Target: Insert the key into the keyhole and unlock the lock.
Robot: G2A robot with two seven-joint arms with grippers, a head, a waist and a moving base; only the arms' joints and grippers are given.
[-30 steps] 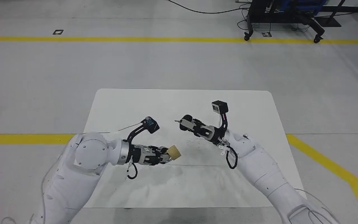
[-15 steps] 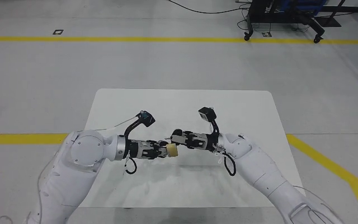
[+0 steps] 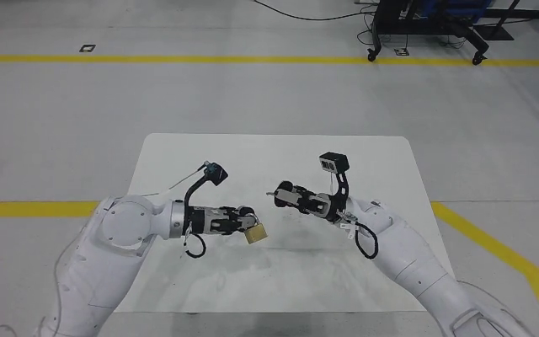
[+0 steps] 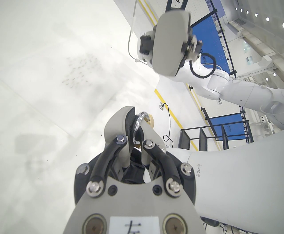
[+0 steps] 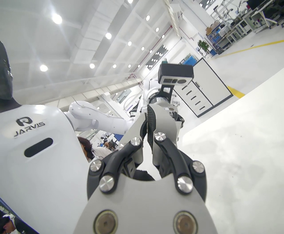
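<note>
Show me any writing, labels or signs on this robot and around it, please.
I mark where print stands rather than read it out.
Left gripper, shut on the lock: a white label on its base with one handwritten character.
Right arm: a small dark printed mark.
Blue boards behind: white print, too small to read.
Lock, key, table: no print can be made out.

bright all over, ceiling lights (image 5: 57, 18) flaring a bit, white desk (image 3: 168, 160) pretty washed out, wrist views curve hard at the edges
</note>
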